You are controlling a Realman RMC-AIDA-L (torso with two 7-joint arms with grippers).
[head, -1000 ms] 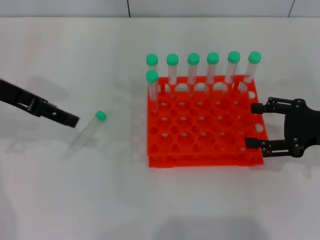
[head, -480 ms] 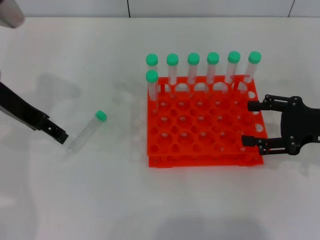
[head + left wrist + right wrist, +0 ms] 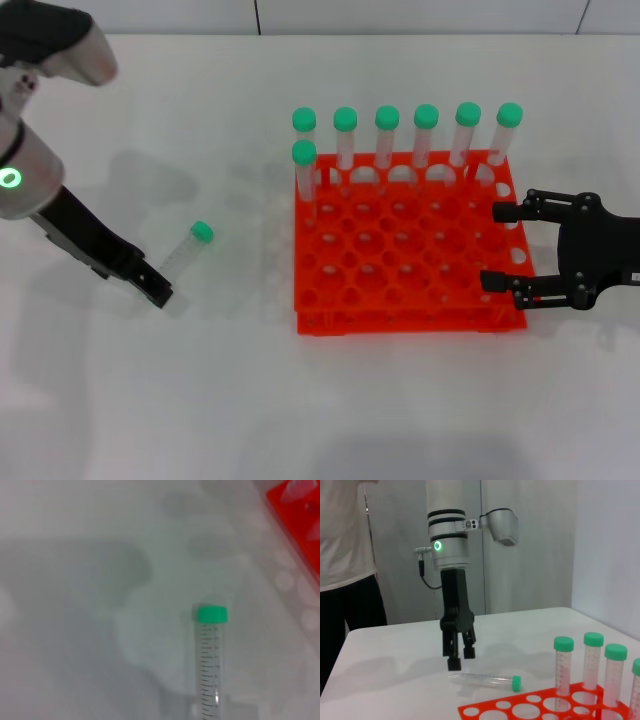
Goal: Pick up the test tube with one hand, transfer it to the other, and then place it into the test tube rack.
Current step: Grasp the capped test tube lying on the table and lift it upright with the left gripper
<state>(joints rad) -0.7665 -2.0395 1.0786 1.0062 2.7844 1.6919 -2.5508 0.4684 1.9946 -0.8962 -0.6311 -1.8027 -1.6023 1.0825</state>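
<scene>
The test tube (image 3: 183, 258) lies flat on the white table left of the rack, its green cap (image 3: 202, 232) pointing toward the far side. It also shows in the left wrist view (image 3: 210, 665) and the right wrist view (image 3: 484, 680). My left gripper (image 3: 155, 290), unlabelled, hangs open just above the tube's bottom end; the right wrist view (image 3: 459, 658) shows its fingers apart and holding nothing. The orange-red test tube rack (image 3: 400, 322) stands at centre right. My right gripper (image 3: 496, 246) is open and empty at the rack's right edge.
Several green-capped tubes (image 3: 426, 135) stand along the rack's back row, with one more (image 3: 304, 180) in the second row at the left. A person in a white shirt (image 3: 345, 535) stands beyond the table's far end in the right wrist view.
My left arm has swung in and lowered, bringing its gripper from left of the tube down to the tube's bottom end. My right gripper has crept slightly left. The tube has not moved.
</scene>
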